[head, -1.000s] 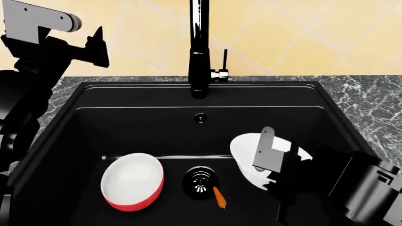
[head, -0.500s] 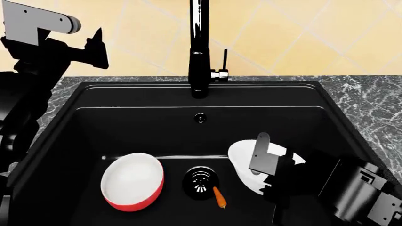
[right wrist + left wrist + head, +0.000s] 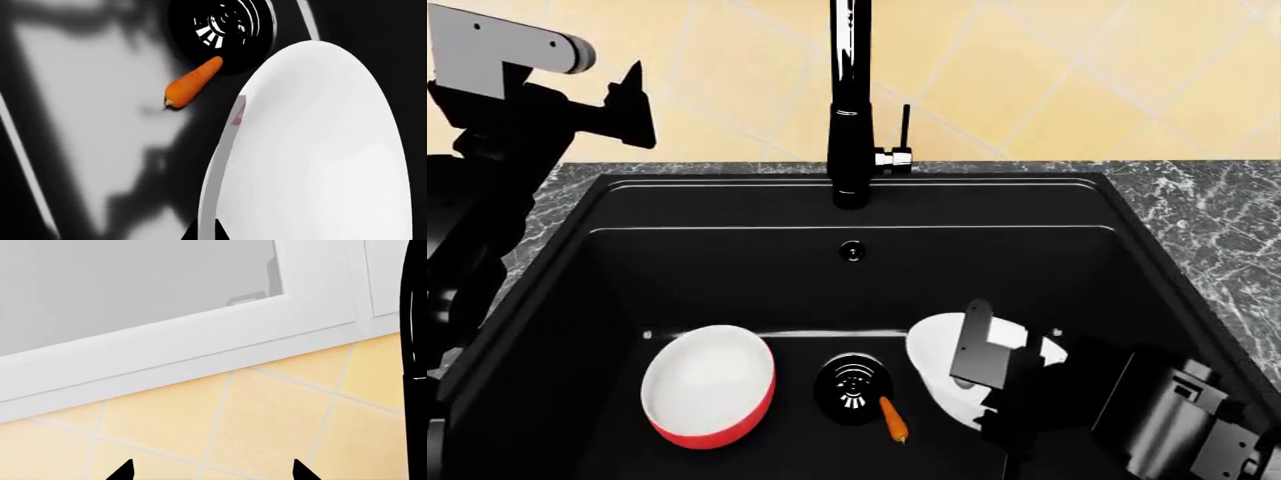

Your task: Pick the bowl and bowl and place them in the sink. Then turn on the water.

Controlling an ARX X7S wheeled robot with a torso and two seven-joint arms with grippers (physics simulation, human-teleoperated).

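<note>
Head view: right gripper (image 3: 981, 372) grips white bowl (image 3: 941, 362) inside sink (image 3: 694, 250).

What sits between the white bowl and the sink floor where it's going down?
Nothing visible directly under the white bowl, held by the right gripper inside the sink. A small carrot lies beside the drain, close to the bowl's rim but apart from it. The red bowl sits on the drain's left side.
</note>
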